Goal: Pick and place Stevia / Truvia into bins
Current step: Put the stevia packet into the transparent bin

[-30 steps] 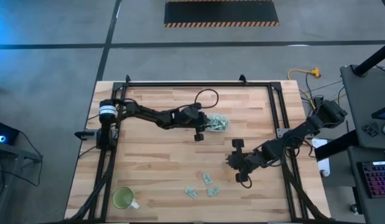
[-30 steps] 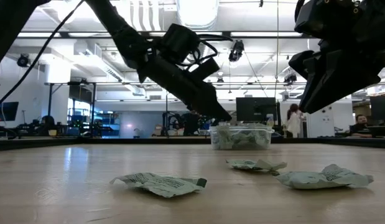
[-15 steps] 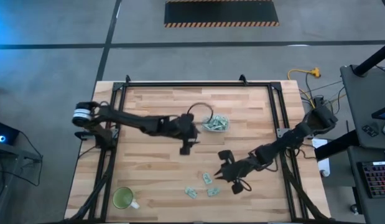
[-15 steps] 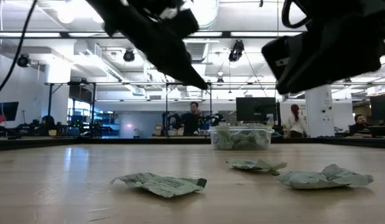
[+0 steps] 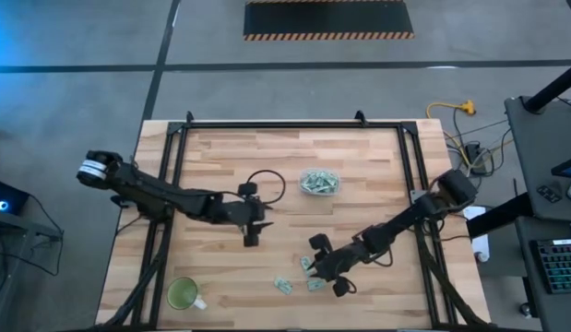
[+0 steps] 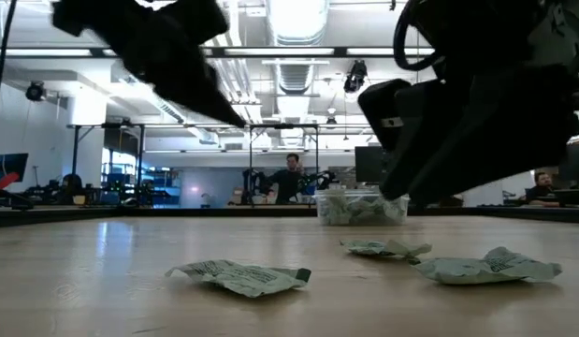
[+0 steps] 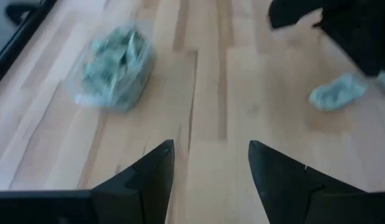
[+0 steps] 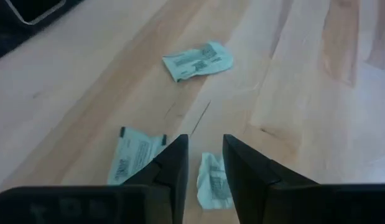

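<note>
The clear bin (image 5: 319, 182), holding several green-white Stevia sachets, stands on the table right of centre; it also shows in the low view (image 6: 362, 206) and the left wrist view (image 7: 114, 65). Three loose sachets lie flat near the front edge (image 5: 306, 263) (image 5: 283, 284) (image 5: 315, 284). My right gripper (image 5: 320, 269) hovers low over them, open by a narrow gap (image 8: 204, 163). One sachet (image 8: 214, 186) shows through that gap, and two more lie beyond (image 8: 135, 155) (image 8: 198, 60). My left gripper (image 5: 251, 236) is open (image 7: 211, 168), left of the bin, with nothing between its fingers.
A green cup (image 5: 184, 293) with a handle stands at the near left corner. A dark frame (image 5: 267, 124) runs round the table's far and side edges. Bare wood lies between the bin and the loose sachets (image 6: 242, 276).
My left gripper has drawn back from the bin toward the table's left and near edges, rising a little. My right gripper has moved down and toward the near left, ending over the loose sachets, and has turned about its own line. The sachets and the bin have stayed put.
</note>
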### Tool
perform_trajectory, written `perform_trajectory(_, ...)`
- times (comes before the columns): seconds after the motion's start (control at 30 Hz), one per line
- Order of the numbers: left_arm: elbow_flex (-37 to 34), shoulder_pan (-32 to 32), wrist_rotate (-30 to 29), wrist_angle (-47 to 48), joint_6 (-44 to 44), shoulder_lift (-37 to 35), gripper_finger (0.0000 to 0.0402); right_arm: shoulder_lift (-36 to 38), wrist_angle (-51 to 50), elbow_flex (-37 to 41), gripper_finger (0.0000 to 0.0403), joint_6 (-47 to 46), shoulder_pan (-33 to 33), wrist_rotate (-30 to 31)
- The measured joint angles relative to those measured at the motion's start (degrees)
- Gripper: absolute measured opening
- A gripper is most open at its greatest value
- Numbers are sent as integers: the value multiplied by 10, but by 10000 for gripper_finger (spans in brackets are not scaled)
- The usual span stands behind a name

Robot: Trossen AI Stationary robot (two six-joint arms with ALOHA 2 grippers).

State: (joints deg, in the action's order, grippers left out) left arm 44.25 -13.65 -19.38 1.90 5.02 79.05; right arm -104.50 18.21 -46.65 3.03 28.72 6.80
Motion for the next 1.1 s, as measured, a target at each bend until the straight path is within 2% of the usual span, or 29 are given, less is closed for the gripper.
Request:
perform_trajectory(0.27,-25,-14,-22,-18,7,-38,190,-21,-42,-19,130,-3,-4,1)
perform_trajectory(0.53,-25,-14,-22,-15,7,-38,190,-23,-71,-19,135,-21,-13,7)
perform_trajectory(0.8,-25,-14,-22,-16,6,-38,190,-23,-97,-19,96,-45,-23,5)
perform_trajectory(1.1,-25,-14,-22,-16,6,-38,190,-20,-105,-19,13,-21,-23,7)
